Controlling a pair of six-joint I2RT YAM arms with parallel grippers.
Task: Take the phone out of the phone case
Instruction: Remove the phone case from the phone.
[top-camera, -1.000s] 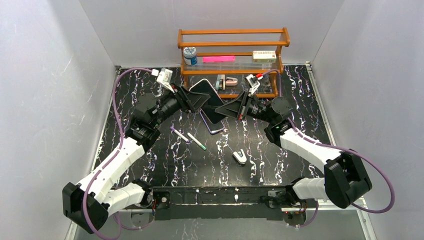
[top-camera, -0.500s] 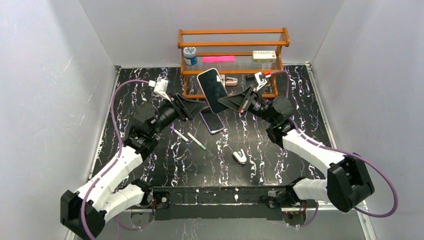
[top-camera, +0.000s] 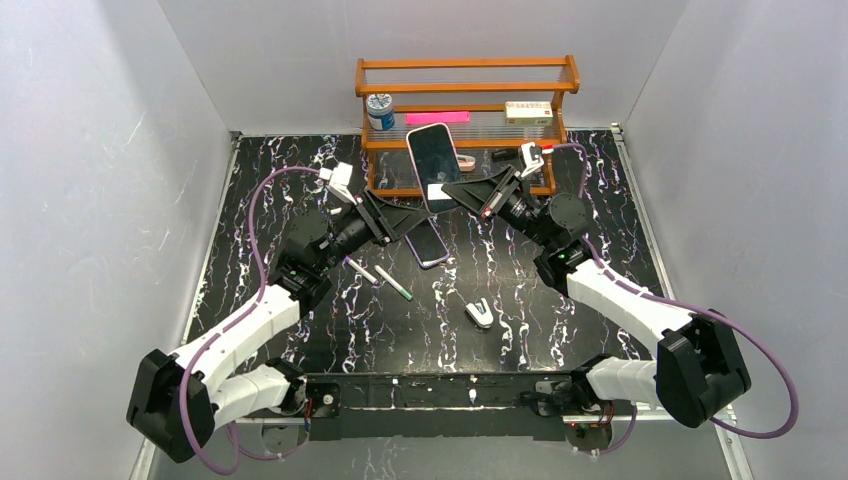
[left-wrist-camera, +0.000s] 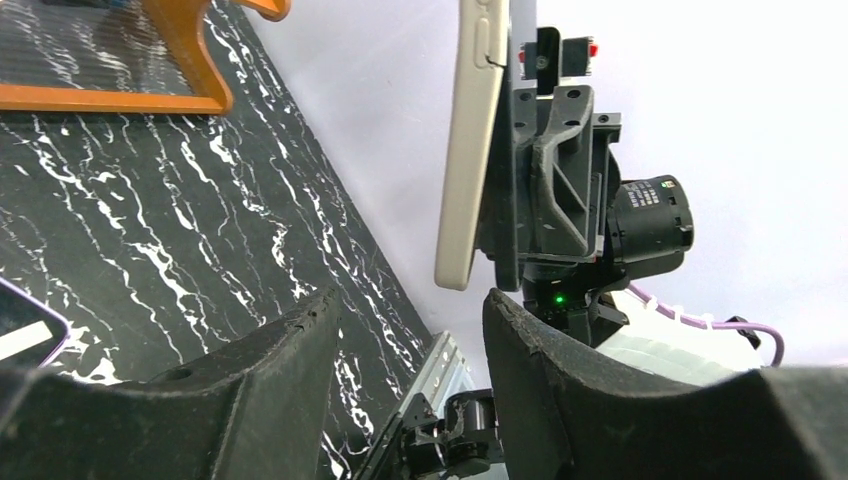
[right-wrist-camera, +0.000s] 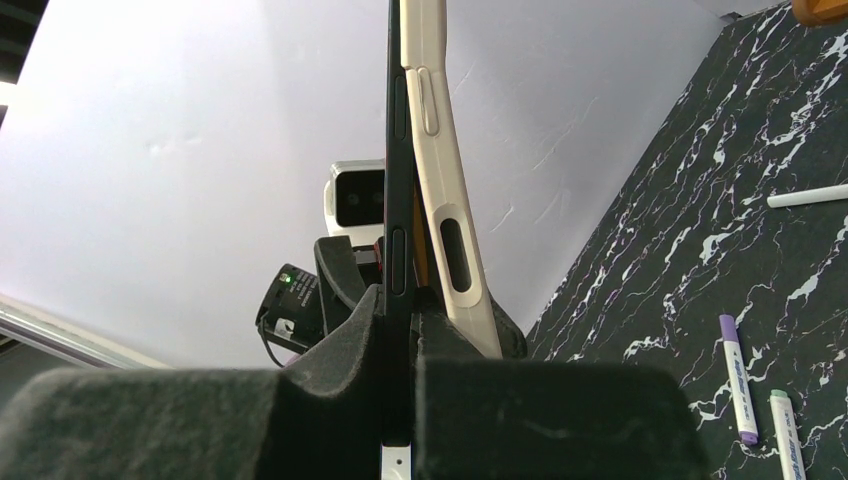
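Note:
My right gripper (top-camera: 450, 192) is shut on the lower end of the phone (top-camera: 433, 160) and holds it upright, high in front of the shelf. In the right wrist view my gripper (right-wrist-camera: 400, 310) pinches the phone's thin dark edge (right-wrist-camera: 397, 150). The cream case (right-wrist-camera: 440, 200) lies against it and splays away at the lower end, outside the pads. The left wrist view shows the cream case (left-wrist-camera: 465, 150) edge-on against the right gripper. My left gripper (top-camera: 408, 222) is open and empty, low and left of the phone, apart from it (left-wrist-camera: 410, 310).
A purple-rimmed flat device (top-camera: 430, 245) lies on the table under the raised phone; I cannot tell whether it is a phone or a case. Two markers (top-camera: 378, 275) and a small white clip (top-camera: 479, 313) lie nearer. A wooden shelf (top-camera: 466, 90) stands at the back.
My left gripper moved a little lower, still open. My right gripper lifted the phone up and toward the shelf, turning it more upright.

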